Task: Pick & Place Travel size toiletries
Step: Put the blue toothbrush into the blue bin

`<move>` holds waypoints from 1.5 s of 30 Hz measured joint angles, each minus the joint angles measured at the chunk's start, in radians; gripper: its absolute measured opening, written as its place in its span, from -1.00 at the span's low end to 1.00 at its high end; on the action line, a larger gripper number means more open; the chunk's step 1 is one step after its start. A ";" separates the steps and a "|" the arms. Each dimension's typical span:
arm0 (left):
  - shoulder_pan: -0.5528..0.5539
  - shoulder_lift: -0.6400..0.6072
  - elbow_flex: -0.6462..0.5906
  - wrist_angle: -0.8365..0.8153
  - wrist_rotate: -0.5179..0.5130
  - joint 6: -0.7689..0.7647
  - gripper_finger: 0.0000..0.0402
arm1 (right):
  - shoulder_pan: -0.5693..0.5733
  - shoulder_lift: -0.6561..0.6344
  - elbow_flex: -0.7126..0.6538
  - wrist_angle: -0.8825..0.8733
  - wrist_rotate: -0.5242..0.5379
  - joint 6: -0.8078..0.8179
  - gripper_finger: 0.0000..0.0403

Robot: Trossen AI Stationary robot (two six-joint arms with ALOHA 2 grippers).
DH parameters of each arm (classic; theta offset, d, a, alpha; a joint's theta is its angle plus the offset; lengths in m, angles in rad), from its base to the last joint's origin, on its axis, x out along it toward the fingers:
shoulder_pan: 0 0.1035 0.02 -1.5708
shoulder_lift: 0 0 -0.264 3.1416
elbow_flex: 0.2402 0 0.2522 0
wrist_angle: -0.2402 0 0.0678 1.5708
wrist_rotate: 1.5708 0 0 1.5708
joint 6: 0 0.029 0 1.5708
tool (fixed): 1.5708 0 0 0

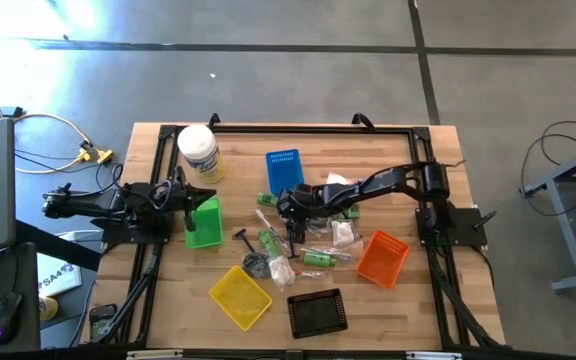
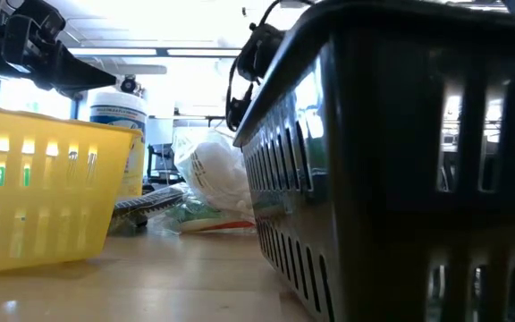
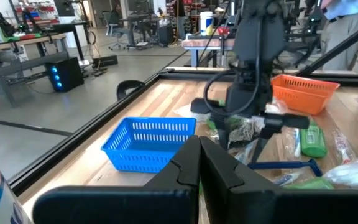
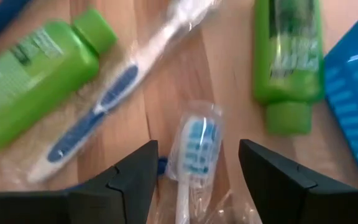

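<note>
Right pincer (image 4: 194, 165) open, fingers straddling wrapped toothbrush (image 4: 194, 146) on counter (image 4: 229, 81); light, stiff, crinkly slick film, so grip handle mid-length. Left pincer (image 3: 199, 165) closed, idle.

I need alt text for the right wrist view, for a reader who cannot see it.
The right gripper hangs open over a wrapped toothbrush on the wooden table. Another wrapped toothbrush and two green bottles lie beyond, with a blue tray at the edge.
</note>
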State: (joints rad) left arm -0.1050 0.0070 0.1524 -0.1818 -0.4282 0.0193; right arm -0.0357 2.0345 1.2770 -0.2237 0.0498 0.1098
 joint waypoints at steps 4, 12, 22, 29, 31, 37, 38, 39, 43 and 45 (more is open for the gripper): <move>0.000 0.000 0.000 -0.001 0.000 0.001 -1.00 | 0.000 0.004 0.000 0.002 0.000 -0.007 0.07; 0.000 0.000 0.000 -0.003 0.000 -0.001 -1.00 | 0.001 0.004 0.000 0.017 -0.003 -0.039 -0.24; 0.000 0.000 0.000 -0.003 0.001 -0.002 -1.00 | 0.001 0.002 0.000 0.052 -0.030 -0.054 -0.81; 0.000 0.000 0.000 -0.003 0.001 -0.002 -1.00 | 0.002 -0.024 -0.001 0.108 -0.028 -0.044 -0.63; 0.000 0.000 0.000 -0.004 0.001 -0.002 -1.00 | 0.005 -0.046 0.000 0.114 -0.027 -0.043 -0.61; 0.000 0.000 0.000 -0.008 0.003 -0.006 -1.00 | 0.018 -0.139 -0.001 0.178 -0.042 -0.025 -0.69; 0.000 0.000 0.000 -0.009 0.003 -0.010 -1.00 | 0.021 -0.157 -0.001 0.193 -0.056 -0.024 -0.70; 0.000 0.000 0.000 -0.008 0.003 -0.019 -1.00 | 0.023 -0.171 0.000 0.217 -0.068 -0.024 -0.71; 0.000 0.000 0.000 -0.008 0.003 -0.028 -1.00 | 0.036 -0.248 -0.001 0.236 -0.087 -0.024 -0.71; 0.000 0.000 0.000 -0.008 0.003 -0.028 -1.00 | 0.043 -0.299 0.000 0.231 -0.085 -0.024 -0.68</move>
State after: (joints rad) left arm -0.1049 0.0071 0.1524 -0.1898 -0.4248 -0.0086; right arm 0.0070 1.7358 1.2766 0.0071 -0.0357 0.0856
